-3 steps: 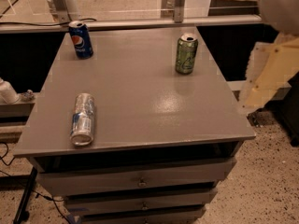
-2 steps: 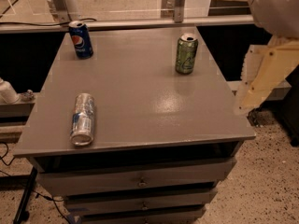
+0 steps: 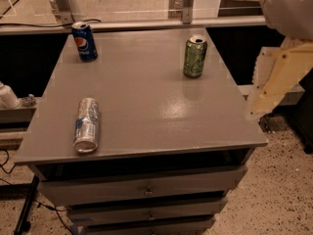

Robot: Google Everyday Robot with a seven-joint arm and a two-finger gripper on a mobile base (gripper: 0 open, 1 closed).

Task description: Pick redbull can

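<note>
Now: redbull can (image 3: 86, 125) on its side, claw (image 3: 268, 88) off to the right.
We see the redbull can lying flat nr the front-left corner of the grey worktop (image 3: 146, 106). Pepsi can (image 3: 84, 41) stands upright back left, green can (image 3: 195, 56) upright back right. Claw hangs beyond the worktop's right edge, well apart from all cans; it's open.

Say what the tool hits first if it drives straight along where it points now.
The tool, right of the table, points down and left. Likely first contact is the table's right edge, or the floor beside it; depth is unclear. The redbull can lies well off that line.
</note>
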